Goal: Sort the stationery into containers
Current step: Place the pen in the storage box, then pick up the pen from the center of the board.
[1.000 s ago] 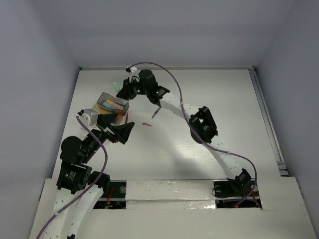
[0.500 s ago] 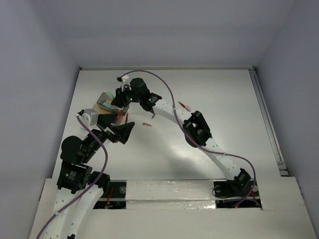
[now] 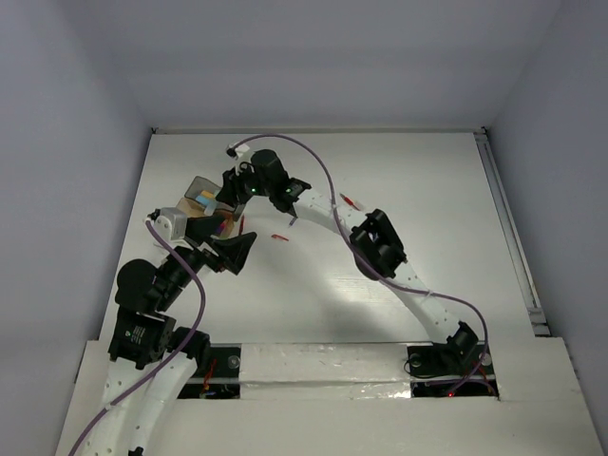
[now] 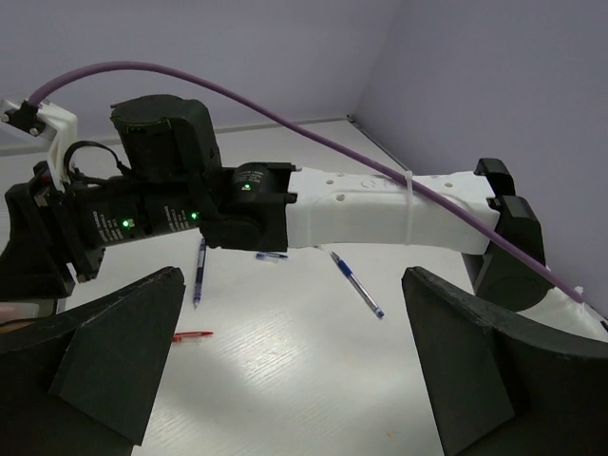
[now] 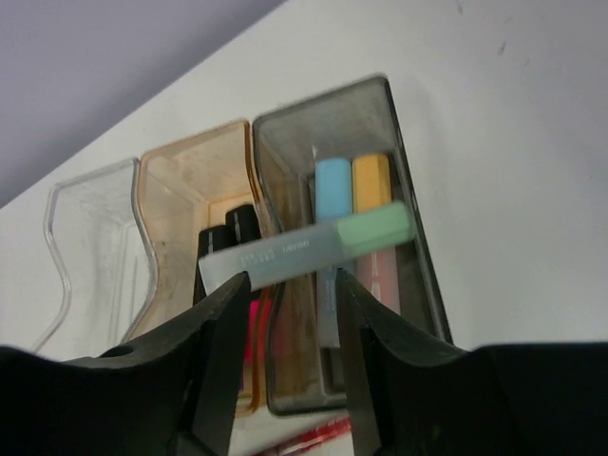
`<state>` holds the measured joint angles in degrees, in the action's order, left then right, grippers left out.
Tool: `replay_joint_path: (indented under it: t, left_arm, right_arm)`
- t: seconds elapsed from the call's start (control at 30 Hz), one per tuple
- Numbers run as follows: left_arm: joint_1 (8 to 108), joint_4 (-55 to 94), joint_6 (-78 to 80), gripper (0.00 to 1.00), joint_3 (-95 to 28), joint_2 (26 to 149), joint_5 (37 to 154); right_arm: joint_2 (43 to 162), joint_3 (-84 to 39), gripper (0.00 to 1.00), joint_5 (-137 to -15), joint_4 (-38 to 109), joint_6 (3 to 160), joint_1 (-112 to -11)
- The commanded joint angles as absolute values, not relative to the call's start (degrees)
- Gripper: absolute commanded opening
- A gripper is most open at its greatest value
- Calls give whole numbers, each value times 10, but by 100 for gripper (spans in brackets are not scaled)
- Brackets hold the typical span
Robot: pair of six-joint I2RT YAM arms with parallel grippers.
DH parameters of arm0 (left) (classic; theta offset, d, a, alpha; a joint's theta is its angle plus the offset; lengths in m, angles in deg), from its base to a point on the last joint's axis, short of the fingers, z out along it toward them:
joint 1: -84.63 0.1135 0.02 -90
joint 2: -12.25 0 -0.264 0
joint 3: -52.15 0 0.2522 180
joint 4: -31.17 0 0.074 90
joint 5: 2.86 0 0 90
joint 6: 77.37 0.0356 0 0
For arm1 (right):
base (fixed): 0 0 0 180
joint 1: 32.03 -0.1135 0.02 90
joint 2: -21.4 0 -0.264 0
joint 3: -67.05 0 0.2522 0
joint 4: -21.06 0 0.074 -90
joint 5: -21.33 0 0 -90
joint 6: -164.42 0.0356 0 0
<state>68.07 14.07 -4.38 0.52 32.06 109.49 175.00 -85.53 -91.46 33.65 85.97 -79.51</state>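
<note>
The right end effector [image 5: 291,293] hangs over the containers [image 5: 157,237] with its jaws partly apart and nothing pinched between them. Just beyond its fingertips, the green highlighter [image 5: 309,244] lies crosswise over the wall between the tan compartment and the grey compartment [image 5: 421,275]. I judge it has been let go there to drop in beside the pale-blue highlighter [image 5: 333,180] and the peach one [image 5: 371,179], farther ahead.

The left end effector [image 4: 294,380] is spread wide and empty, likely kept clear of the drop.

The right wrist view best shows inside the compartments. The left wrist view best shows the unsorted blue pens [image 4: 200,271] and a red pen [image 4: 193,335] on the desk [image 4: 285,361] ahead of the left end effector.
</note>
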Motion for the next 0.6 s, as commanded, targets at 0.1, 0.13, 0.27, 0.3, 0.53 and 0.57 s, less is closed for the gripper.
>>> replay_joint_path:
  t: [0.1,0.13,0.27,0.3,0.53,0.57]
  left_arm:
    - [678,171,-42,99,10,327,1084]
    - [678,170,-43,99,10,327,1081]
    - [678,166,-44,99,9,327,1065]
    - [678,166,-44,99,9,329,1063]
    - [683,159,-44,99,9,343,1061]
    - [683,158,-45,99,9,344,1060]
  right_arm:
    - [1569,-694,40,-843,270,868,-795]
    - [1544,-658,38,-831,257,871,-795]
    - [1425,-477,34,-738,207,882,-795]
    - [1406,-429,29,-727,206,881,-795]
    - [1315,-312,5,-615,296,877,-788]
    - [1304,-298,5,-611,302,881,-781]
